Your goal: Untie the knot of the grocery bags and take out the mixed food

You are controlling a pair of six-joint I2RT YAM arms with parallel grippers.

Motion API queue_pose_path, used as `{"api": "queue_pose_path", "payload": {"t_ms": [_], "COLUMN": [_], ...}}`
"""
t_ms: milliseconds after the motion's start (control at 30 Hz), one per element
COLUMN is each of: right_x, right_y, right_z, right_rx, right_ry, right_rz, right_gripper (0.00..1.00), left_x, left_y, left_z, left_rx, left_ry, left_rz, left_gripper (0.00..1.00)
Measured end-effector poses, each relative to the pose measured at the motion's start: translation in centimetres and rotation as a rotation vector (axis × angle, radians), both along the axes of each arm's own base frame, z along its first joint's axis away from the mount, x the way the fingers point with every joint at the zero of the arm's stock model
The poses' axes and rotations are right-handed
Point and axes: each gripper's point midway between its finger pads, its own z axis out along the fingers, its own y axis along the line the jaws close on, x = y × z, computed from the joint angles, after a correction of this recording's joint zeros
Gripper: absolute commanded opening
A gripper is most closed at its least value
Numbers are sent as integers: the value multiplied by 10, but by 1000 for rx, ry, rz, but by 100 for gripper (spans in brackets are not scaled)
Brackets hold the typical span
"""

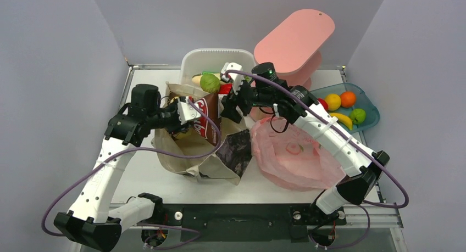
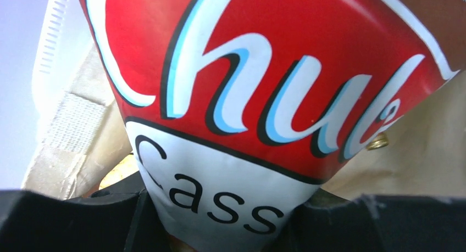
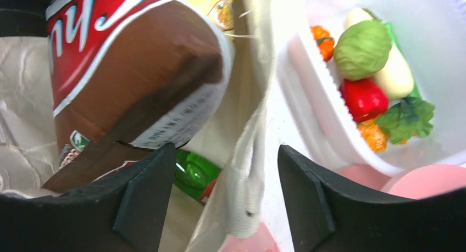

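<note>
Your left claw [image 2: 225,222] is clamped on one end of the crisp packet [image 2: 264,71], which is wedged between its fingers. The packet sits over the open mouth of the canvas tote [image 1: 187,147], which is slumped on the desk [image 1: 148,180]. Your right claw [image 3: 225,175] is just beside the packet with its jaws spread wide, gripping nothing. The tote's cloth edge runs up between its fingers. The green bottle [image 3: 195,172] lies inside the tote, below the packet. Beyond the tote, the white tub [image 1: 214,59] holds the round green vegetable [image 3: 362,49], the white radish [image 3: 395,76] and the leafy green [image 3: 406,117], next to a red pepper [image 3: 362,98]. The pink bag [image 1: 291,153] lies crumpled on the desk to the right of the tote, under your right arm.
</note>
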Motion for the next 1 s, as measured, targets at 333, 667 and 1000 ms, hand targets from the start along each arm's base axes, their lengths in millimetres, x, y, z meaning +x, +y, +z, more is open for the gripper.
{"api": "queue_pose_path", "payload": {"t_ms": [333,667,1000], "right_x": [9,-36,-17], "right_y": [-18,3,11], "right_z": [74,133,129], "right_rx": [247,433,429], "right_ry": [24,65,64], "right_rz": [-100,-17,-158], "right_gripper": [82,88,85], "left_x": [7,19,17], "left_y": [-10,-32,-48], "left_z": [33,93,97], "left_rx": [-189,-295,-247], "left_ry": [49,-30,-80], "left_rz": [105,102,124], "left_gripper": [0,0,0]}}
